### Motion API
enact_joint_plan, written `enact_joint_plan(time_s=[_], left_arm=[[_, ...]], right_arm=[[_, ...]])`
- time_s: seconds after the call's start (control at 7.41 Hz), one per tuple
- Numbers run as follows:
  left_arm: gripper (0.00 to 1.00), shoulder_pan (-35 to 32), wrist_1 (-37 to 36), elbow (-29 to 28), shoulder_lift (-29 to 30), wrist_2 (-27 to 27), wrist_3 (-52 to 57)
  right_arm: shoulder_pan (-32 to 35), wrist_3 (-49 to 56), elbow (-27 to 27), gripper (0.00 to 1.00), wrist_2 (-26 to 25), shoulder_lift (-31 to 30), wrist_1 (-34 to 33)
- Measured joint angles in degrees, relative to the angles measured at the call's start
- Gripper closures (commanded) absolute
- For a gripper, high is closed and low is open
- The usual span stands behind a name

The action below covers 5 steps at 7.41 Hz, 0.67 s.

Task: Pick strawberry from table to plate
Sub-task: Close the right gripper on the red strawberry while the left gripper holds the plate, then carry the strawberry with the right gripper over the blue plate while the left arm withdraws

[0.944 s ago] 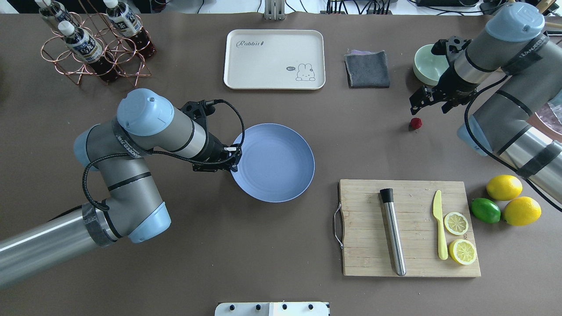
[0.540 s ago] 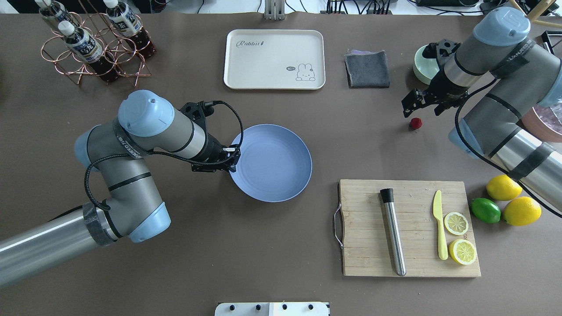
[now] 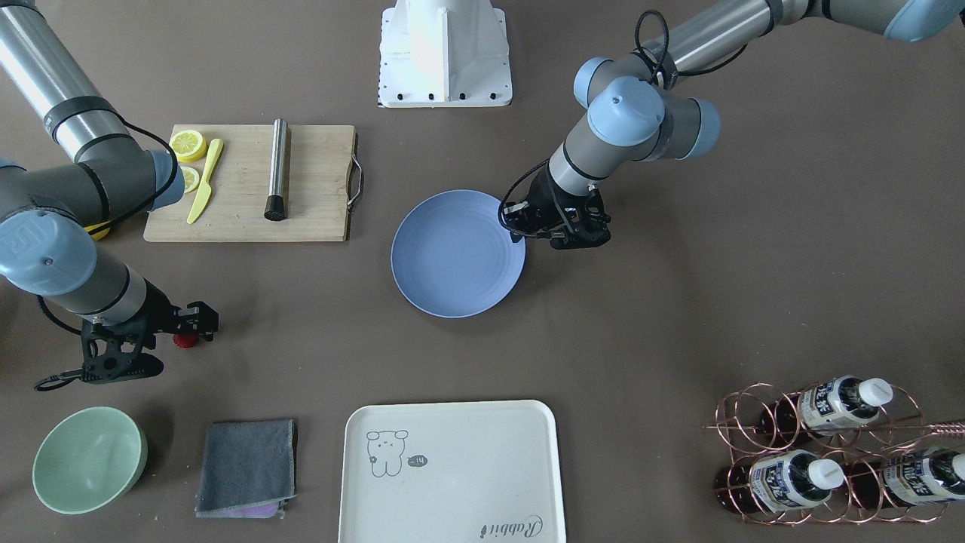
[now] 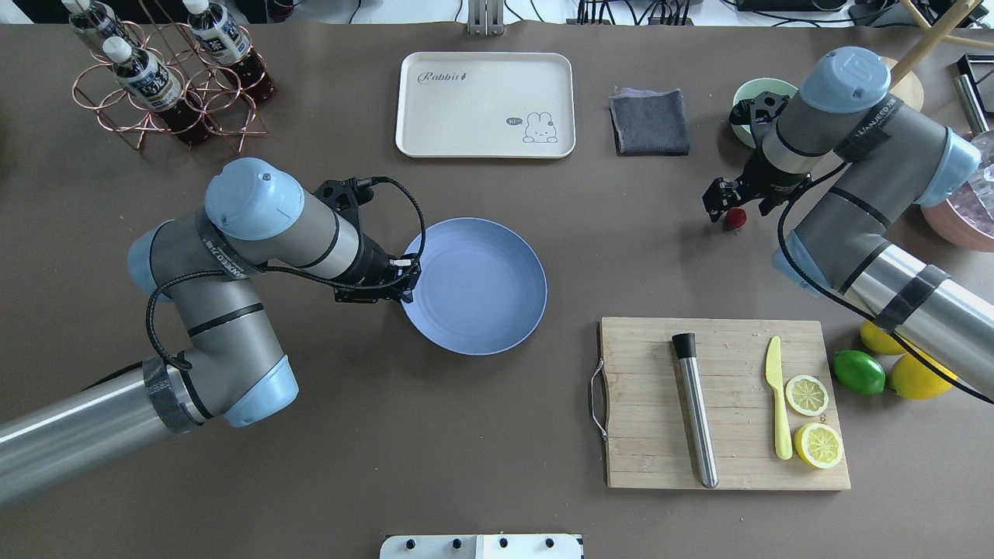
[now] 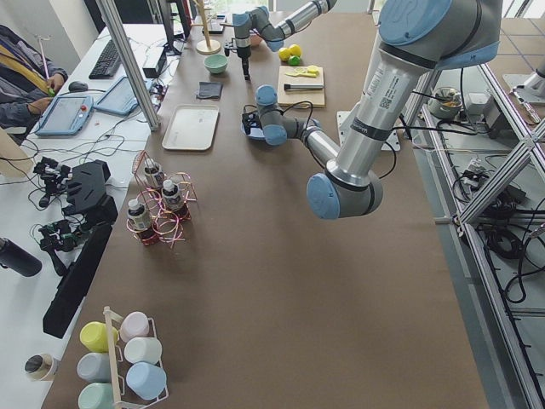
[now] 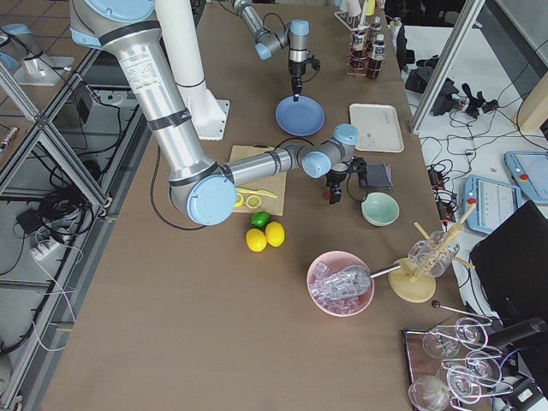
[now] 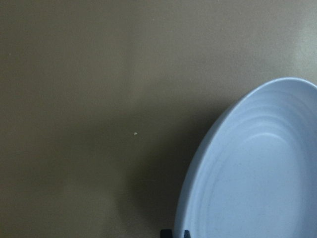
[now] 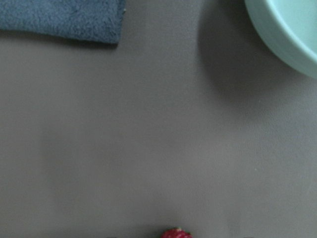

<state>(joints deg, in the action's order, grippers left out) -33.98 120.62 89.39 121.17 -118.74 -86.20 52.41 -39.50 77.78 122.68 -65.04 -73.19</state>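
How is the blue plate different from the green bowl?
The plate is blue, the bowl is green. The plate is wide and shallow; the bowl is smaller and deeper. The left gripper is at the plate's rim; nothing touches the bowl. Both are round and empty.

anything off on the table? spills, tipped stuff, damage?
Nothing stands out. The strawberry sits whole on the table at the open right gripper. The plate is empty, with the left gripper at its rim. Nothing looks spilled or tipped.
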Motion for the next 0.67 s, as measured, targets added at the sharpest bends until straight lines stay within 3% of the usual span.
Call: enact_joint_plan(time_s=[0.27,0.67], left_arm=[[0.07,-0.03,-0.03,0.09,0.0,0.0,0.08],[0.06,-0.71,-0.11,0.39,-0.07,0.0,-0.24]], right_arm=[[-0.08,0.13,0.0,1.0,-0.13,0.06,0.16],[-0.03,-0.41,2.5,1.0,0.16,1.1,-1.83]])
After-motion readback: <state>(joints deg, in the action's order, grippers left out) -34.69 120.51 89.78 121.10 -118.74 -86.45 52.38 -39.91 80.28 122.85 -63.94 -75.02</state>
